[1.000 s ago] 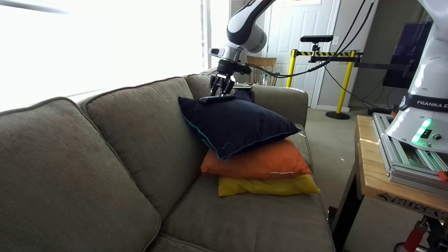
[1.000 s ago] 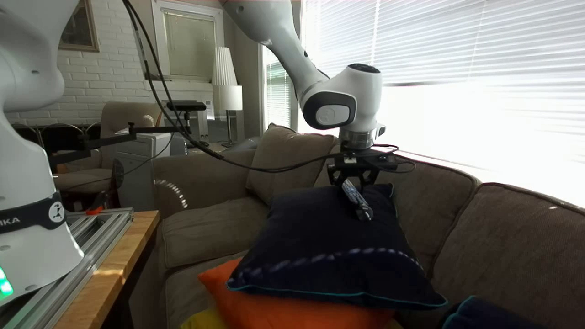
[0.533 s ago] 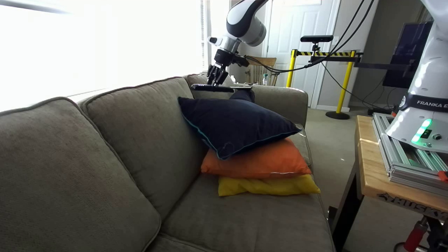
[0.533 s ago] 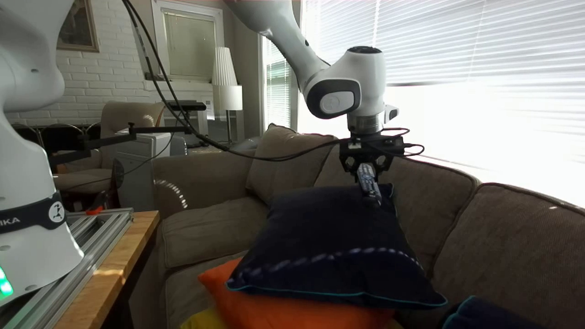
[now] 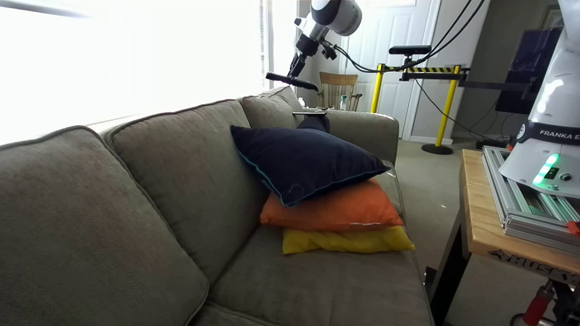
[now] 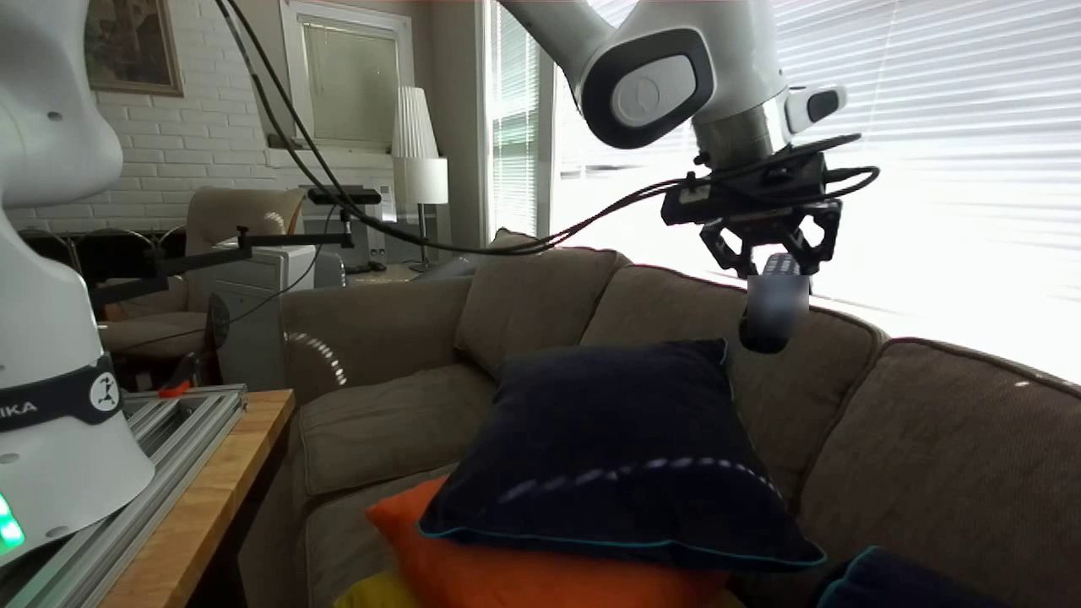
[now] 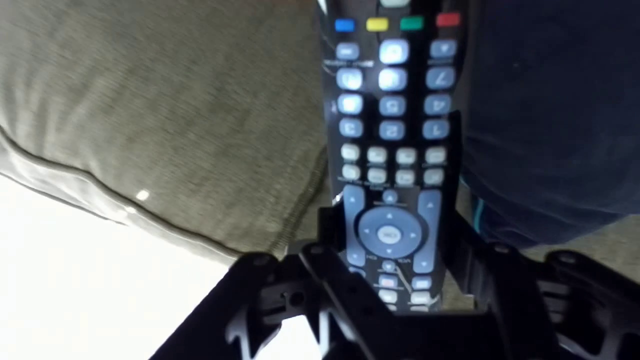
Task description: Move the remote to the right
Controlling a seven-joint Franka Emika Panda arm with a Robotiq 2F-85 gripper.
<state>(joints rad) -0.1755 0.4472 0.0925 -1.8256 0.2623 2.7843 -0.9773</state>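
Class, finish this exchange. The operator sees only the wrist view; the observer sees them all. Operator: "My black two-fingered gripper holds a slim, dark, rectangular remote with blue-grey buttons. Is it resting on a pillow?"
Observer: No. In both exterior views the remote is up in the air, apart from the large square navy-blue fabric pillow.
Operator: What is that pillow lying on?
Observer: A bright orange fabric pillow.
Operator: And beneath the orange pillow?
Observer: A flat yellow fabric pillow.
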